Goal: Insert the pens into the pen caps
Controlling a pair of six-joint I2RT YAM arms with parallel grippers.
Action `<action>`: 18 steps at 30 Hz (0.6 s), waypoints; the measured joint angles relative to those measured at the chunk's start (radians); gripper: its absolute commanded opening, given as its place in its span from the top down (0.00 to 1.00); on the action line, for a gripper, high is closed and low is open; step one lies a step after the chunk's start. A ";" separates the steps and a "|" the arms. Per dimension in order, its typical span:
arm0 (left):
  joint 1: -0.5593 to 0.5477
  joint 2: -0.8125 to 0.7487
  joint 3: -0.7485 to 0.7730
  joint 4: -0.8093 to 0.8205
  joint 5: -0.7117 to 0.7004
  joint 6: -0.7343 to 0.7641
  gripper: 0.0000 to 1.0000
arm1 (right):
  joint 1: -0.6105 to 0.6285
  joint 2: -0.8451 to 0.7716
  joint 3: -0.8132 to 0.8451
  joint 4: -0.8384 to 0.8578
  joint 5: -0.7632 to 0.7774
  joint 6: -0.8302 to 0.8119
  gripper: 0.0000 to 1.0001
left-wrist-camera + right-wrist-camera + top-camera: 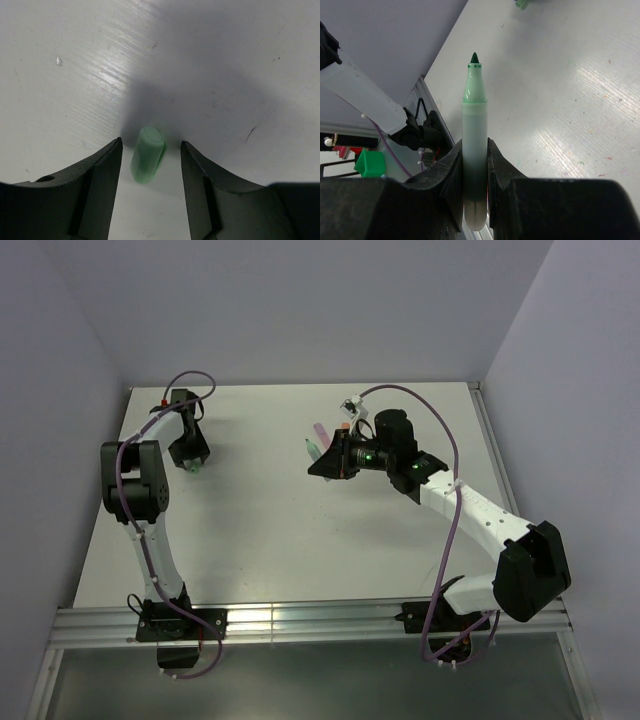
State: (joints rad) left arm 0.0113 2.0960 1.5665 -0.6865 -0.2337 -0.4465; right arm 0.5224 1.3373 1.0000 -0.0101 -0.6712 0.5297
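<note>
Left wrist view: my left gripper (151,146) gapes wide around the green cap (147,161), which lies low centre on the table (75,75). I judge it light and slick, best pinched across its middle. Right wrist view: my right gripper (475,146) clamps the stiff mint-green pen (474,107) by its lower barrel, centre frame.

One mint-green pen (474,145), one green cap (147,160), one pink piece (318,427), one orange-tipped piece (343,426), kind unclear.

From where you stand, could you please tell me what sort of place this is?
Probably a lab robot test cell: a white table boxed in by plain walls, a left arm and right arm bolted to an aluminium rail, and a green pen held in the right jaws.
</note>
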 measured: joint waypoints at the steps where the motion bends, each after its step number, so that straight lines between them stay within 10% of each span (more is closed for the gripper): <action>1: 0.000 0.000 0.001 -0.001 0.000 0.000 0.46 | 0.000 0.000 0.000 0.000 0.000 0.000 1.00; 18: -0.001 0.009 0.007 -0.013 0.000 -0.011 0.87 | 0.000 0.000 0.000 -0.002 0.000 -0.003 1.00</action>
State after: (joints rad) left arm 0.0105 2.1052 1.5734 -0.6998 -0.2333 -0.4572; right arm 0.5224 1.3373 1.0000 -0.0116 -0.6708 0.5262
